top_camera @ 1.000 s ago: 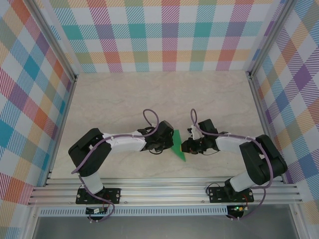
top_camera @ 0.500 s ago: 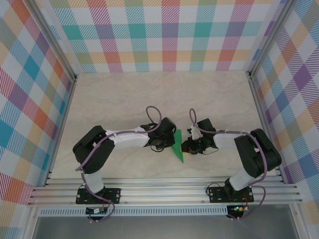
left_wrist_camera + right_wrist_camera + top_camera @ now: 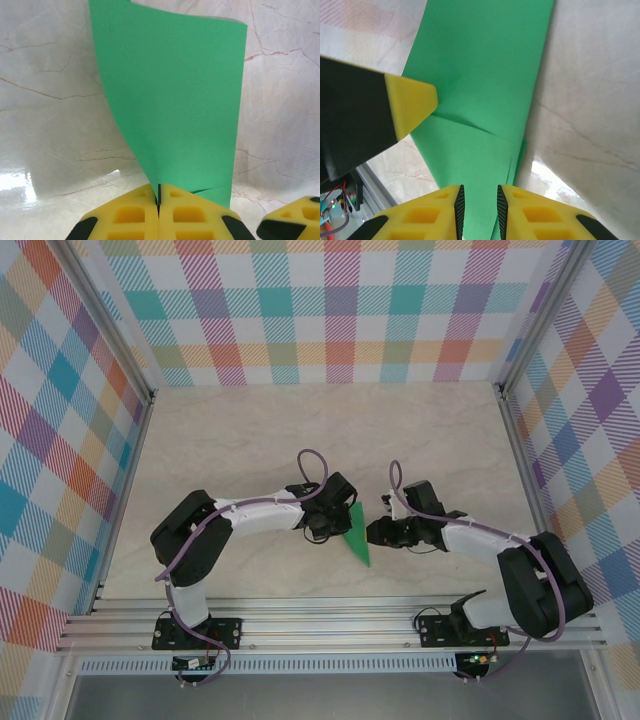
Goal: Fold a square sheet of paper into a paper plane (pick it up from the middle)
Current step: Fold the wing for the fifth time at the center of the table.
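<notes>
Jaws of the left gripper (image 3: 159, 212) are pressed flat together on the lower edge of the green paper (image 3: 175, 100), so this gripper pinches it. Jaws of the right gripper (image 3: 480, 202) stand a little apart. The paper passes through the gap between them, and we judge that they do not squeeze it.

The paper is folded into a long narrow shape. From above we see it as a thin green sliver between the two grippers, near the front middle of the table (image 3: 300, 430). In the right wrist view a slanted crease (image 3: 470, 125) crosses it, and several layers show at its lower edge. We cannot tell whether its lowest tip touches the table.

We think the main risk is that only one gripper really holds the paper. It is thin and limp, and in the left wrist view it curves away from the pinch. If the left gripper lets go before the right one has closed, the paper may drop and the folds may spring open. If the right gripper closes while the layers are not lined up, it may press a wrong crease. The two grippers are also very near each other, so they may bump, or tear the paper by pulling in opposite directions.
</notes>
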Action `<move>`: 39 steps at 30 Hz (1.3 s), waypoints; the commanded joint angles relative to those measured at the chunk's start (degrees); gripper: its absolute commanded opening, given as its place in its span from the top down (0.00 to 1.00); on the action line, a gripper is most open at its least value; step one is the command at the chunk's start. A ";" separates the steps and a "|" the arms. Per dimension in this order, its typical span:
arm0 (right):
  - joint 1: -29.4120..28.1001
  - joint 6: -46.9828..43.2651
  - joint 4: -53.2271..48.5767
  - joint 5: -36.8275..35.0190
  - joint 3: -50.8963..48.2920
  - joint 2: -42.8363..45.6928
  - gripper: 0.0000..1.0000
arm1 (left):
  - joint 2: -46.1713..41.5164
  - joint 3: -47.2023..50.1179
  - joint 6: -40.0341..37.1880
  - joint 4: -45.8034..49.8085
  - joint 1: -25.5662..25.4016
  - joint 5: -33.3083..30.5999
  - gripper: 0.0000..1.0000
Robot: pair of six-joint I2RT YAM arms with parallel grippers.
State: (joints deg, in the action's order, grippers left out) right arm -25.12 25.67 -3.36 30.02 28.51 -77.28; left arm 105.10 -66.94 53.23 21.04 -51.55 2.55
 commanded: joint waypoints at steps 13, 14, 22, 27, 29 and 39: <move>-2.21 1.48 3.71 5.75 2.97 -13.06 0.84 | 2.60 -3.91 -1.55 3.88 0.44 1.92 1.00; -2.21 1.52 3.51 5.39 2.96 -14.24 0.85 | 2.96 -4.35 -1.55 4.45 0.48 2.23 1.00; -2.22 1.82 3.71 3.05 2.59 -15.97 0.85 | 4.72 -7.72 -2.66 9.75 0.62 4.49 1.00; -2.21 1.49 3.52 2.46 2.74 -16.48 0.86 | 3.59 -7.93 -3.68 10.19 0.66 3.72 0.88; -2.24 1.62 3.61 2.24 2.74 -16.83 0.86 | 2.76 -7.57 -4.05 9.92 0.66 2.91 0.76; -2.21 1.82 3.64 1.46 2.89 -17.20 0.86 | 0.05 -4.59 -4.36 4.06 1.42 3.16 0.71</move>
State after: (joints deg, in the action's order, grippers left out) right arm -26.57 28.32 -1.39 36.58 31.64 -91.20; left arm 106.59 -72.12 49.60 26.59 -50.78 5.02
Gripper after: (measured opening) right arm 0.136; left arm 0.294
